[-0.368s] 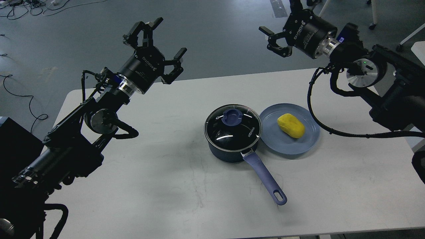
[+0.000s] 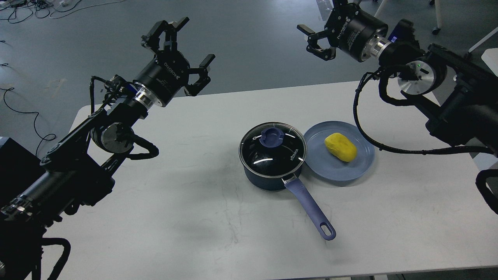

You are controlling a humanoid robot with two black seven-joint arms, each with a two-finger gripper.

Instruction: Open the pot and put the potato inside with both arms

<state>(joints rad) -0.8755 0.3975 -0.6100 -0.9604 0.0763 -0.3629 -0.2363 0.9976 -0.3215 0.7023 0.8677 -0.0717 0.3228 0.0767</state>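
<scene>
Head view: potato [image 2: 341, 147] lies well below right tool [image 2: 316, 38], seemingly spread.

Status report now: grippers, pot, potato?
Left gripper and right gripper open, raised, empty. Pot lid on. Potato on plate. Nothing blocking.

both arms are matte black with round silver joint caps and silver collar rings behind the wrists. the left gripper [image 2: 186, 50], upper left of the frame, has skeletal black linkage fingers and white lettering on its cylindrical body. the right gripper [image 2: 317, 37], upper right, looks the same. black cables loop along each forearm; a small green light glows on the right arm's joint.
</scene>
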